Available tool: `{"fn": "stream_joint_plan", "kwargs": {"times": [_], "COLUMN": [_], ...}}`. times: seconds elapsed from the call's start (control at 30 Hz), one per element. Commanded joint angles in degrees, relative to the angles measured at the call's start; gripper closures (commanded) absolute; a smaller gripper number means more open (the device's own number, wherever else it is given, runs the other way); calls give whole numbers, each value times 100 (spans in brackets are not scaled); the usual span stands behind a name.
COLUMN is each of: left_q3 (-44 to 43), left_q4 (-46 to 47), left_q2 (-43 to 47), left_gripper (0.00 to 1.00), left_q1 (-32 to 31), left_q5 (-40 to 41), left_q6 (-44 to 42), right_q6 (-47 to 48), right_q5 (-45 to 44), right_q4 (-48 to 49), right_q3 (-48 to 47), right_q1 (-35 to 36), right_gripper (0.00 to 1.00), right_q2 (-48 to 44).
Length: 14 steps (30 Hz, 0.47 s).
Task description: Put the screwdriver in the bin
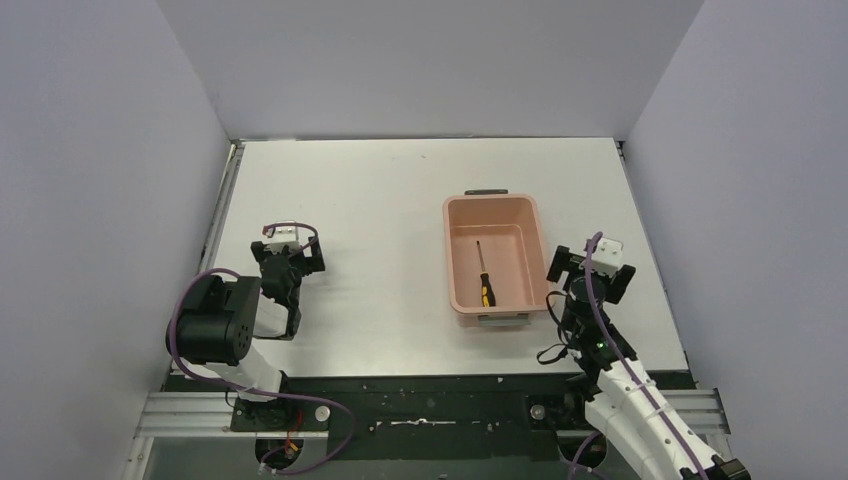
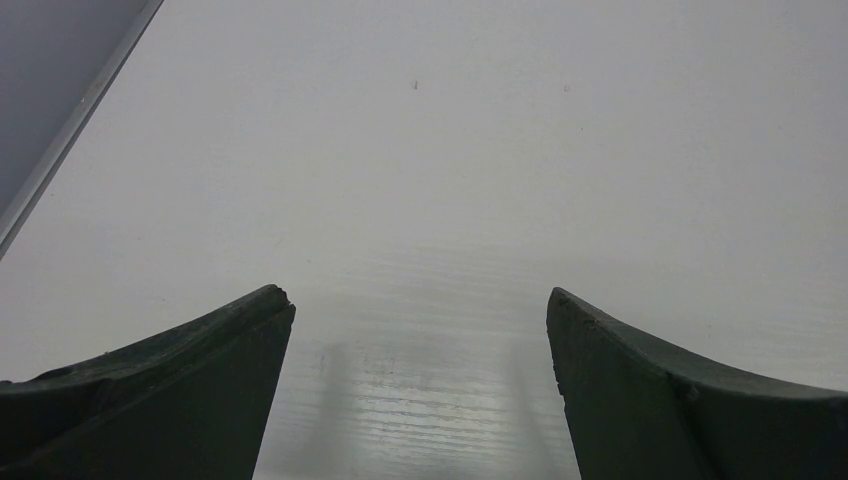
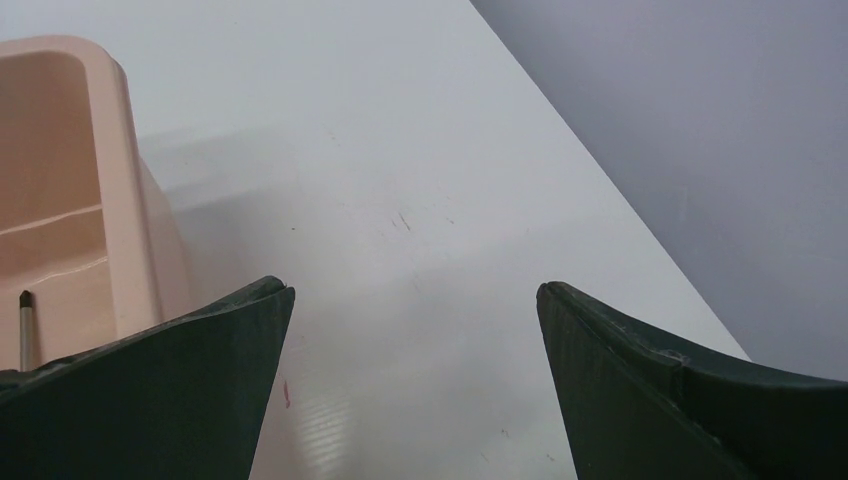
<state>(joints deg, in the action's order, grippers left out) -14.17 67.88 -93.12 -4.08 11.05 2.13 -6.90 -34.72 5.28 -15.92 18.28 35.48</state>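
The screwdriver (image 1: 482, 270) is inside the bin (image 1: 449, 250), flat on the floor of it, with the yellow-and-black handle at the near end and the thin shaft pointing toward the far end, roughly along the bin's length and a little left of its centre line. The bin sits on the white table (image 1: 380, 200) with its long sides running away from the arms and a grey handle showing at each short end. Over to the right gripper (image 1: 590, 271): it hangs just beside the bin's near right corner, outside the wall, fingers spread wide and nothing between them. Its wrist camera shows only bare tabletop in the gap, the bin's pink outer wall off to the left, and a sliver of the screwdriver's shaft peeking over the left finger (image 3: 150, 390). Now the left gripper (image 1: 288, 262): well apart from the bin on its left side, it too is spread wide and carrying nothing, and its own camera shows plain white table between the two dark fingers (image 2: 170, 390)
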Motion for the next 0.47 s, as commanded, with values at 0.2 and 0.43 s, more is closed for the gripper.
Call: {"fn": "stream_joint_plan", "kwargs": {"times": [0.2,0.43], "left_q3": [-50,-53], "left_q4": [114,120], "left_q2": [71,74], "left_gripper": [3,3], "left_q1": [-4,-5], "left_q5": [-46,-58], "left_q6": [-54,-44], "right_q6": [-350,-304], "right_q5": [-193,-188], "right_q4": [576,596], "right_q3": [343,236], "right_q1": [-44,-42], "right_gripper": [0,0], "right_q2": [-56,5]}}
